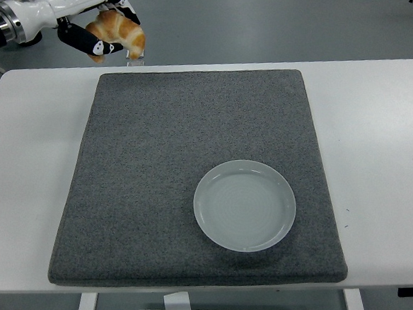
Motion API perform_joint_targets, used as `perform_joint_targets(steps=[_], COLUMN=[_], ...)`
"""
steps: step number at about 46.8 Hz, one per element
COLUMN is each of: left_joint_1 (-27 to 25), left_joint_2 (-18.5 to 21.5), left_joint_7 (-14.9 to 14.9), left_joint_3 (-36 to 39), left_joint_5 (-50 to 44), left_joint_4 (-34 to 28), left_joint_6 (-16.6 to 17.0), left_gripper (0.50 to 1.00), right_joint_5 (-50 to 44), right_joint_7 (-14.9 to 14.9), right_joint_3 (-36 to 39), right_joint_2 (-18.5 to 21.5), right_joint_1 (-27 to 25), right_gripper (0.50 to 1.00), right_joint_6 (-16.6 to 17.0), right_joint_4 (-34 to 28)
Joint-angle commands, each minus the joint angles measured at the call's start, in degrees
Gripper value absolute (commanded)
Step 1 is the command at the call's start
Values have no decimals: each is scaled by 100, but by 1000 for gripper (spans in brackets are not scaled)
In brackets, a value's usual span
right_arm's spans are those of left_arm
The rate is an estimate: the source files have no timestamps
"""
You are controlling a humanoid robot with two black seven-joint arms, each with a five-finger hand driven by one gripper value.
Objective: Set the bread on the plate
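Bread (118, 32), golden curved croissant shape

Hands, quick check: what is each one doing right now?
Left hand: closed on the croissant, held up in the air at the top left, past the mat's far edge.
Right hand: not in view.

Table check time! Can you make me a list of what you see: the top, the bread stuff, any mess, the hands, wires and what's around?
Surface: white table with a grey mat on it.
Job's things: bread held up in the air at the picture's top left; plate bare, on the mat's near right part.
Clutter: nothing seen.
Hands: left hand closed around the bread; right hand not in view.
Cables: a black one off the table's near edge, at the picture's bottom left.
Surroundings: grey floor beyond the table.
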Motion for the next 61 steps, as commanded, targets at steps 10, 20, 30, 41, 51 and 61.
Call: perform_joint_targets(steps=[10, 20, 30, 41, 51, 61], left_joint_1=[-222, -292, -327, -204, -116, -72], left_joint_2=[-59, -243, -543, -745, -1149, -1483], left_joint_7=[0, 0, 0, 9, 9, 9], left_joint_3=[1, -26, -61, -465, -492, -492], left_joint_5=[6, 6, -11, -11, -11, -3], left_joint_4=[-59, -287, -454, -876, -1140, -1271], left_joint_6=[-64, -56, 50, 94, 349, 427], left_gripper=[500, 500, 500, 500, 500, 500], right_joint_5=[7, 7, 7, 7, 7, 7], right_joint_7=[0, 0, 0, 0, 0, 0], right_joint_3=[0, 0, 0, 9, 9, 9], right_joint_2=[0, 0, 0, 0, 0, 0], right_joint_1=[0, 0, 0, 0, 9, 0], right_gripper=[930, 930, 930, 930, 930, 930], right_joint_6=[3, 3, 3, 3, 3, 3], right_joint_4=[0, 0, 0, 0, -8, -9])
